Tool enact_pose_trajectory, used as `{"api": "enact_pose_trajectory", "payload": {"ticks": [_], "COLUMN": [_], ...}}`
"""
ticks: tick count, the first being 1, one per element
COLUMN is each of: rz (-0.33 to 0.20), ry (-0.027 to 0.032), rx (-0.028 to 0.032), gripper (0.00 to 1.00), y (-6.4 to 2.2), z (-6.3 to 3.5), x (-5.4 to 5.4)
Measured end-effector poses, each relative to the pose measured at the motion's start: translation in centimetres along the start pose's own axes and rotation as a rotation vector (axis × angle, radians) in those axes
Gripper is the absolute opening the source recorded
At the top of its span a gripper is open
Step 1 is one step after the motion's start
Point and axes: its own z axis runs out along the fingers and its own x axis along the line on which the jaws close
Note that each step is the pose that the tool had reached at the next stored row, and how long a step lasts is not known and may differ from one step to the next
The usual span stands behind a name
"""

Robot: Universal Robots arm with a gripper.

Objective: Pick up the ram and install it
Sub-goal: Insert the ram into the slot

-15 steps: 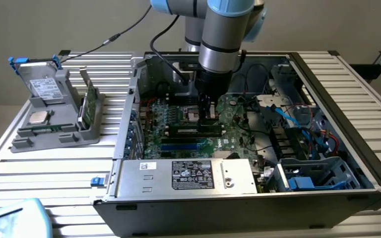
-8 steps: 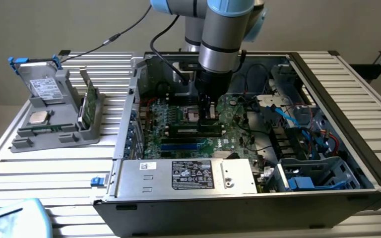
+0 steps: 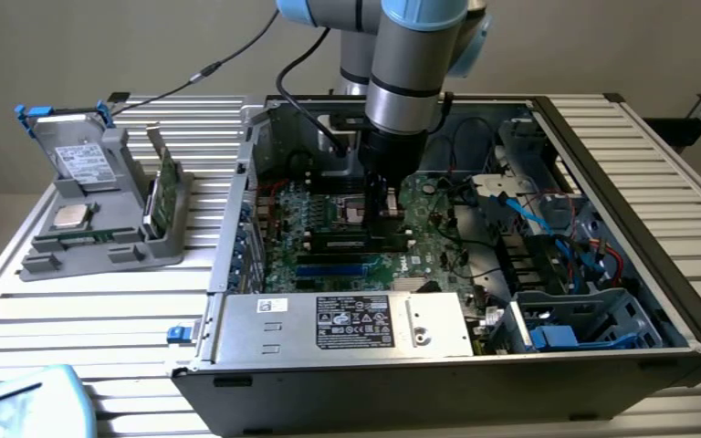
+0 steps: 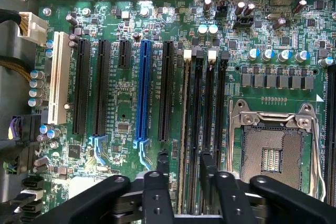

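Wrist view: the gripper (image 4: 185, 157) holds its fingers (image 4: 163, 165) apart, the ram (image 4: 184, 103) set into the motherboard (image 4: 121, 35) directly between them.

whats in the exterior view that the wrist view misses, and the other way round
Exterior extras: the grey holder outside the computer case, with a green ram stick standing in it, plus the labelled power supply and the arm. Wrist extras: the white expansion slot and the open gripper, its fingers either side of a memory slot. Shared: the green motherboard under the gripper.
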Motion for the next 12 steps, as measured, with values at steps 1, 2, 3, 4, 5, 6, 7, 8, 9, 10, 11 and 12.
{"api": "enact_pose_trajectory", "payload": {"ticks": [1,2,3,4,5,6,7,8,9,10,11,12], "rz": [0.000,0.000,0.000,0.000,0.000,0.001,0.001,0.001,0.002,0.002,0.002,0.003], "ry": [0.0000,0.0000,0.0000,0.0004,0.0013,0.0029,0.0046,0.0061,0.0069,0.0080,0.0090,0.0098], "rx": [0.0000,0.0000,0.0000,0.0000,0.0010,0.0027,0.0046,0.0065,0.0085,0.0104,0.0122,0.0146], "gripper": [0.45,0.45,0.51,0.51,0.58,0.58,0.58,0.58,0.58,0.58,0.58,0.58], "y": [0.00,0.00,0.02,0.07,0.19,0.33,0.50,0.69,0.88,1.08,1.26,1.42], "z": [0.00,0.00,0.00,-0.08,-0.24,-0.39,-0.57,-0.74,-0.88,-1.03,-1.16,-1.25], "x": [0.0,0.0,0.0,0.0,0.0,-0.1,-0.1,-0.2,-0.2,-0.2,-0.2,-0.2]}}
